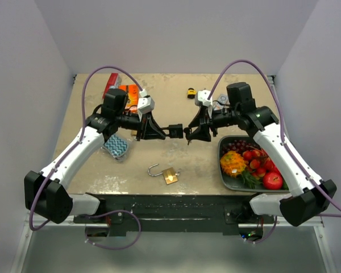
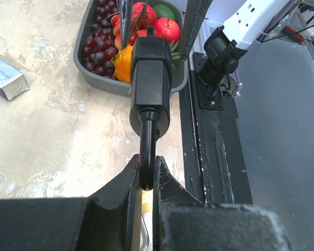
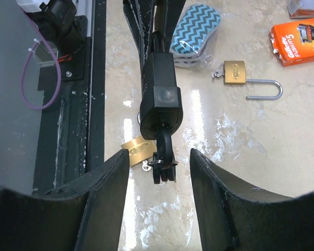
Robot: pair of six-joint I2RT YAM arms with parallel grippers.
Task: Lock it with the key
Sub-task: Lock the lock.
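Observation:
My left gripper [image 1: 161, 130] is shut on the shackle [image 2: 147, 151] of a black padlock [image 1: 177, 131] and holds it level above the table's middle. In the left wrist view the padlock body [image 2: 150, 68] points away from the fingers. My right gripper [image 1: 191, 132] faces it from the right and is open. In the right wrist view its jaws [image 3: 159, 167] stand wide on either side of a bunch of black keys [image 3: 163, 157] that hangs from the padlock's [image 3: 161, 89] keyhole end, touching neither finger.
A brass padlock [image 1: 169, 175] with open shackle lies on the table below the grippers, also in the right wrist view [image 3: 137, 148]. A second brass padlock [image 3: 235, 72] lies farther off. There are a fruit tray [image 1: 224, 170], a blue zigzag pouch [image 1: 116, 147] and an orange box [image 3: 298, 39].

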